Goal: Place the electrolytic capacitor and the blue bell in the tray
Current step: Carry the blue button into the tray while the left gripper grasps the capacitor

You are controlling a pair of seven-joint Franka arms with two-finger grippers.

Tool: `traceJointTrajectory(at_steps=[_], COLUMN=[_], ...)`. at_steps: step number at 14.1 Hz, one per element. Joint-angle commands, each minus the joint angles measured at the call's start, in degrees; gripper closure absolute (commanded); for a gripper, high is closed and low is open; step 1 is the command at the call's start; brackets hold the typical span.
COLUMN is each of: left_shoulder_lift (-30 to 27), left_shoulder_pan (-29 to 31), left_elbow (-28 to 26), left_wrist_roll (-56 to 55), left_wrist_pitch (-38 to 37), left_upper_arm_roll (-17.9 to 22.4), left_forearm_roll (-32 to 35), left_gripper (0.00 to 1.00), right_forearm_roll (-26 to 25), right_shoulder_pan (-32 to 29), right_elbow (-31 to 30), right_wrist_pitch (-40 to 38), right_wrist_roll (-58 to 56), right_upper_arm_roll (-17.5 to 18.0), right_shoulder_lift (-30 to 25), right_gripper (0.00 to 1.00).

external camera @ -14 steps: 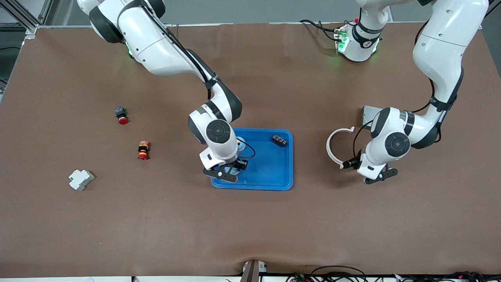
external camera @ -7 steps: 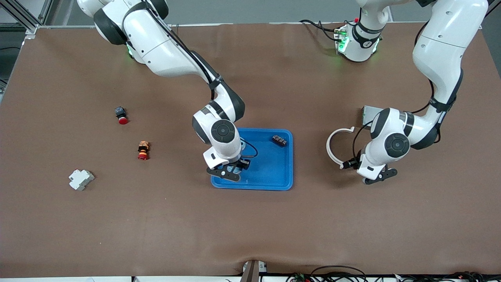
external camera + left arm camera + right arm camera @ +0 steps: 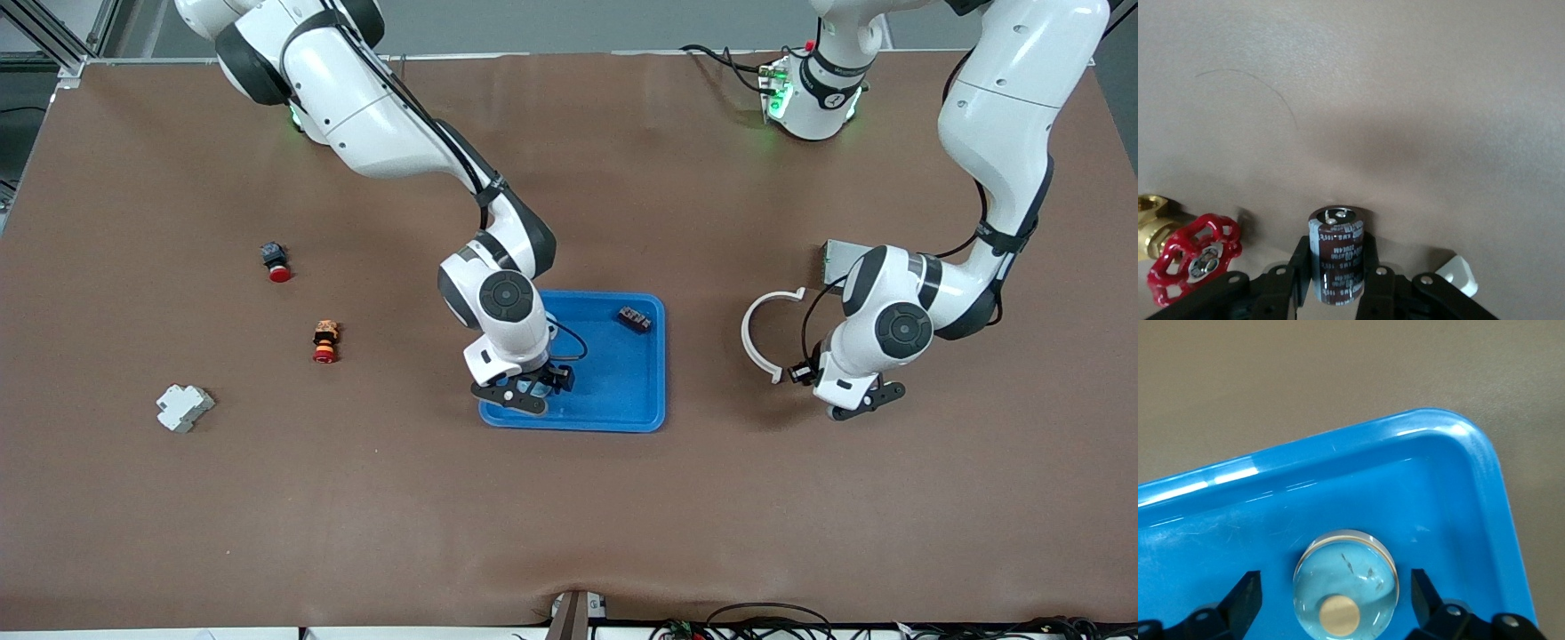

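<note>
The table (image 3: 622,516) is covered in plain matte brown. The tray (image 3: 622,400) is glossy bright blue, and the bell (image 3: 1345,585) in it is pale translucent blue with a tan disc at its centre. The capacitor (image 3: 1336,255) is dark brown with white print and a black top. Beside it sits a red handwheel (image 3: 1195,257) on a brass valve body (image 3: 1151,223). Both arms are white with black joints.

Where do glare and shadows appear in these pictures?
Right wrist view: white glare streaks along the tray rim. Left wrist view: a soft dark shadow on the table above the capacitor. Front view: the arms cast faint shadows on the table.
</note>
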Motion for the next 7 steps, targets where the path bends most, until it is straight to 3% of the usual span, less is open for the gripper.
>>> traceJointTrajectory(at_steps=[1,3,7], left_shoulder_lift=[-0.47,-0.90,0.23], left_shoulder_pan=[-0.03,-0.11,-4.77], left_elbow=[1.61,3.44,13.81], left_wrist_roll=[-2.53,-2.71,-7.18], left_wrist_pitch=[-1.80,-5.48,-18.66], left_upper_arm_roll=[-0.23,-0.75,-0.84], left_forearm_roll=[1.36,1.36,0.66], left_gripper=[1.00,1.00,1.00], right_forearm_roll=[-1.43,-1.96,-1.61], right_shoulder_pan=[0.48,-0.05,-0.75], right_elbow=[1.35,1.44,1.97], right_wrist_pitch=[-0.89,-3.43,-12.14], right_wrist_roll=[0.62,-0.95,-8.06], right_upper_arm_roll=[-0.42,-0.34,-0.25], right_shoulder_lift=[-0.01,-1.50,-4.22], right_gripper=[0.00,0.00,0.00])
